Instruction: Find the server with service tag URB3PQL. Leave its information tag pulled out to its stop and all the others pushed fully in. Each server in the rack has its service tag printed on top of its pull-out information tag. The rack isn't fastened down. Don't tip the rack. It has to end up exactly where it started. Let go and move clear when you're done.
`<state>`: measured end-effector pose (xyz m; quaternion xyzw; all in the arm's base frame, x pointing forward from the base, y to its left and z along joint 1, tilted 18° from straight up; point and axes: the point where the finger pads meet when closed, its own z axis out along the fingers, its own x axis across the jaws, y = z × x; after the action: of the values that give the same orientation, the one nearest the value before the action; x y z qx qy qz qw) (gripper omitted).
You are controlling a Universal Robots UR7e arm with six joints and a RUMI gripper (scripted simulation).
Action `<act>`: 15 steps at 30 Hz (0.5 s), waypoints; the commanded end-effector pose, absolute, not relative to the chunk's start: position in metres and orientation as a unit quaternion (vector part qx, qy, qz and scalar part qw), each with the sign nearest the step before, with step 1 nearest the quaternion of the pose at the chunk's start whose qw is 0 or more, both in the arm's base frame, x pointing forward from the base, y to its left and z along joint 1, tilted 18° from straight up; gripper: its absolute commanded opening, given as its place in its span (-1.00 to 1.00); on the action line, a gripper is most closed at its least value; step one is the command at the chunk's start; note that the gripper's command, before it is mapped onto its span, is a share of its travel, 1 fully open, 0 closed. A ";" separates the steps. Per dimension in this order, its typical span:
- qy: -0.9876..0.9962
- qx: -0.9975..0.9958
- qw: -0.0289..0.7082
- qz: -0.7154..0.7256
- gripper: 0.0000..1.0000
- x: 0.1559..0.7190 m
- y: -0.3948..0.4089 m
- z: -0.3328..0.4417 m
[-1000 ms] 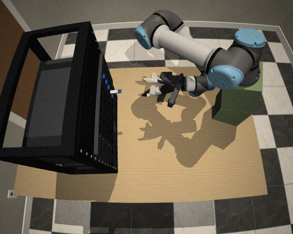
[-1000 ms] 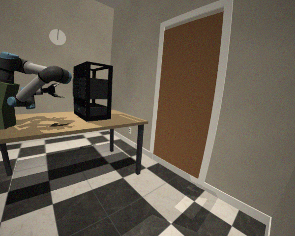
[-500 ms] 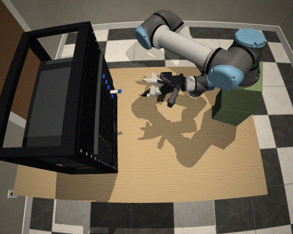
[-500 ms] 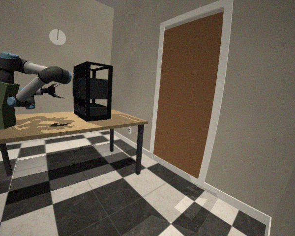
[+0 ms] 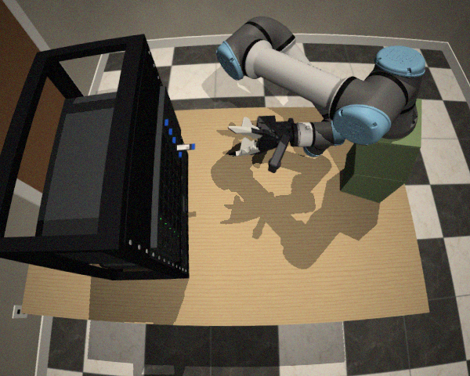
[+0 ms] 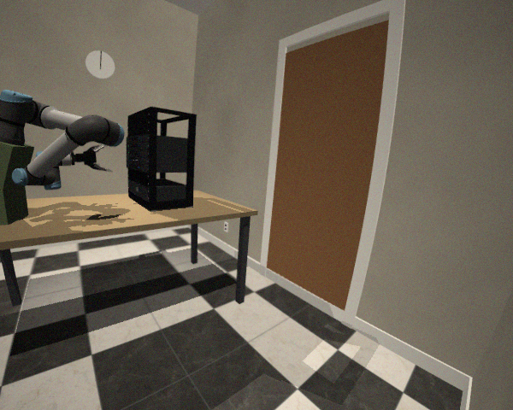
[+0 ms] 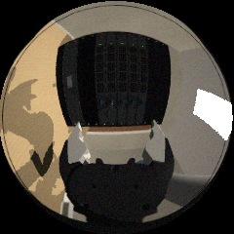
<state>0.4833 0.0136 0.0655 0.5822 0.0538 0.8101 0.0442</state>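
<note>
The black rack [image 5: 125, 81] [image 6: 153, 159] [image 7: 161, 78] stands upright on the table. One information tag [image 5: 183, 147] [image 7: 112, 103] sticks out from its front, white with a blue end. It is fourth from the top of the column. Blue ends of other tags [image 5: 166, 122] [image 5: 170, 131] [image 5: 173, 139] [image 5: 180, 154] sit close to the server fronts, three above it and one below. No printing is readable. My gripper [image 5: 229, 140] [image 6: 106, 159] [image 7: 116, 121] is open and empty, in front of the rack, apart from the protruding tag.
The wooden table [image 5: 267, 299] [image 6: 221, 210] carries the rack and the green pedestal [image 5: 373, 174] [image 6: 0, 176] of the arm. The arm's links rise above and behind the gripper. A door [image 6: 327, 163] and walls stand beyond the rack.
</note>
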 end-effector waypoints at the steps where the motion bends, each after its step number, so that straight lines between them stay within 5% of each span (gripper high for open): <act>1: 0.053 0.583 0.044 0.809 1.00 0.484 0.013 0.065; 15: 0.051 0.587 0.042 0.807 1.00 0.485 0.012 0.063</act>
<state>0.4845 0.0122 0.0627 0.5862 0.0511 0.8074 0.0423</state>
